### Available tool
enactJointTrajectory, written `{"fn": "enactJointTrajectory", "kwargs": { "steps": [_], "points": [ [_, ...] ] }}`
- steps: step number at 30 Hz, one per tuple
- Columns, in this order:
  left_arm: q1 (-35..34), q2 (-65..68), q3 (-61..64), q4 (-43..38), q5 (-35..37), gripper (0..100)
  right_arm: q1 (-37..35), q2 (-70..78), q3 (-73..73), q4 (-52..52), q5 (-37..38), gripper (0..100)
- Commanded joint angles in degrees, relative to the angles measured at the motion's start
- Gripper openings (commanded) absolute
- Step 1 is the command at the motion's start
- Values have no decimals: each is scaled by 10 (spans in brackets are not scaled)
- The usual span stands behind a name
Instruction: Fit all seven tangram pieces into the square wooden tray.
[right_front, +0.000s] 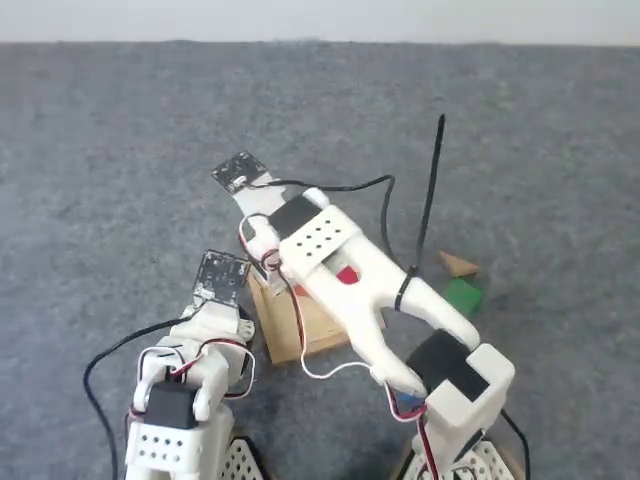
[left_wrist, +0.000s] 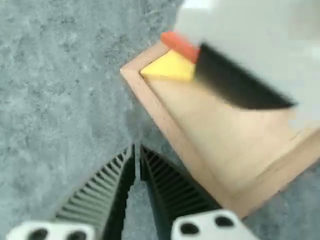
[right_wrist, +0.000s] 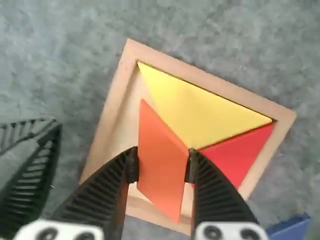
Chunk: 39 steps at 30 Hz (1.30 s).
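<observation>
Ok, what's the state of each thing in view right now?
Tray, part filled.
Yellow triangle, seated in tray.
Red triangle, seated in tray.
Orange piece, gripped over tray, overlapping its rim.
Right hand, shut on orange piece.
Left hand, shut, empty, beside tray.
Green piece, loose on carpet.
Tan triangle, loose on carpet.
Two blue pieces, outside tray.

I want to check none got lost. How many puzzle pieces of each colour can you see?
yellow piece: 1
red piece: 1
orange piece: 1
blue piece: 2
green piece: 1
tan piece: 1
Total: 7
</observation>
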Motion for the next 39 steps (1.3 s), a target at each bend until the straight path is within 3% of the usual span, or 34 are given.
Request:
{"fn": "enactJointTrajectory", "kwargs": {
  "steps": [1, 39],
  "points": [
    [-2, -11, -6, 3, -4, 19, -11, -39, 4, -29, -21, 79],
    [-3, -10, -6, 3, -3, 19, -9, 66, -33, -54, -37, 85]
  ]
}}
